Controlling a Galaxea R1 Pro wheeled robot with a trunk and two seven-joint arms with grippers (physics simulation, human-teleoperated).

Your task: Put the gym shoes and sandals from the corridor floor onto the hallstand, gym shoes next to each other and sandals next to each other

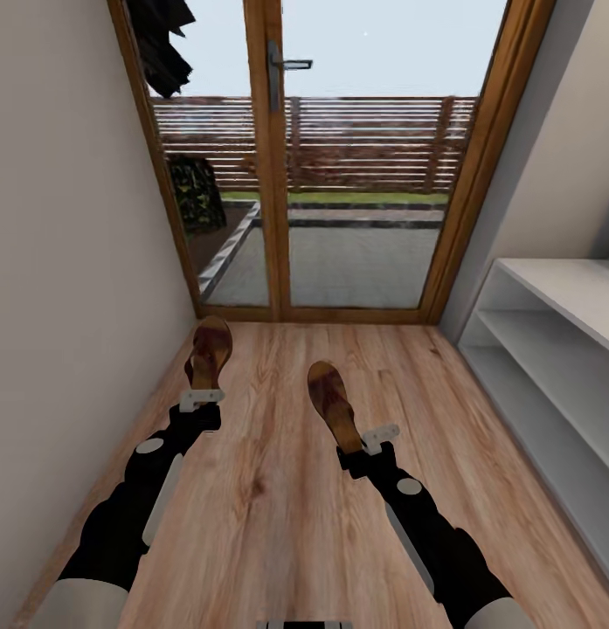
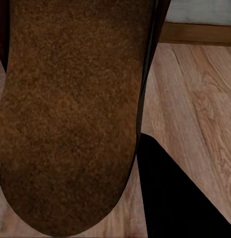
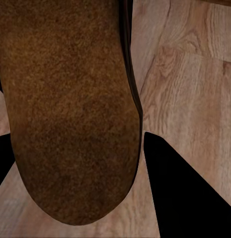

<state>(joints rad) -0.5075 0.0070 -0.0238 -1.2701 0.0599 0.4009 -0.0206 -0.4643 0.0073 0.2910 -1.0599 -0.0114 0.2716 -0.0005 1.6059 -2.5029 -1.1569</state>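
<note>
Left gripper (image 1: 202,398) grips one sandal (image 1: 209,351) at its heel end; right gripper (image 1: 374,437) likewise holds the other sandal (image 1: 332,404). Judged light, stiff-soled, suede insole grippy; heel edge seems the best hold. Rack (image 1: 557,349) stands at the floor's (image 1: 278,507) right edge.

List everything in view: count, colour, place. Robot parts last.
left sandal: one, dark brown with tan insole, at the left gripper, near the left wall
right sandal: one, dark brown with tan insole, at the right gripper, mid-corridor
corridor floor: one, light brown wood planks
shelf unit: one, pale grey, along the right wall
glass door: one, wood-framed, at the corridor's end
left gripper: one, black fingers, black arm
right gripper: one, black fingers, black arm
</note>
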